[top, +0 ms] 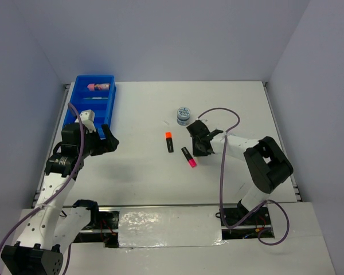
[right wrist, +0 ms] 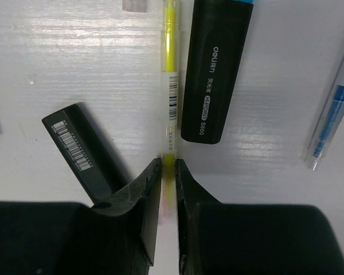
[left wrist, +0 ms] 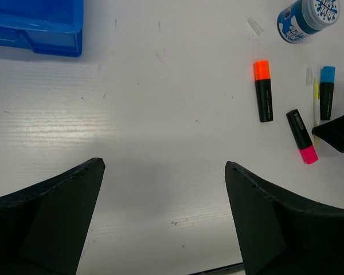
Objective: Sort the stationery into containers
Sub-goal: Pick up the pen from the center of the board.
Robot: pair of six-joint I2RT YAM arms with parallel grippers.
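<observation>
my right gripper is pinched narrow on the near end of the thin yellow pen, one finger on each side, and the barrel seems to fill the gap. the pen lies flat on the table with its long axis running straight away from my fingers, near to far. i judge that a lift takes it by one end, so the far end may droop. just left of my fingers the black body of the pink-capped marker lies slanted. just right of the pen, parallel and touching or nearly so, is the blue-capped marker, and a blue pen lies further right. my left gripper hangs wide and empty, well apart from the pen. it is the arm nearer the blue tray, which sits far left.
</observation>
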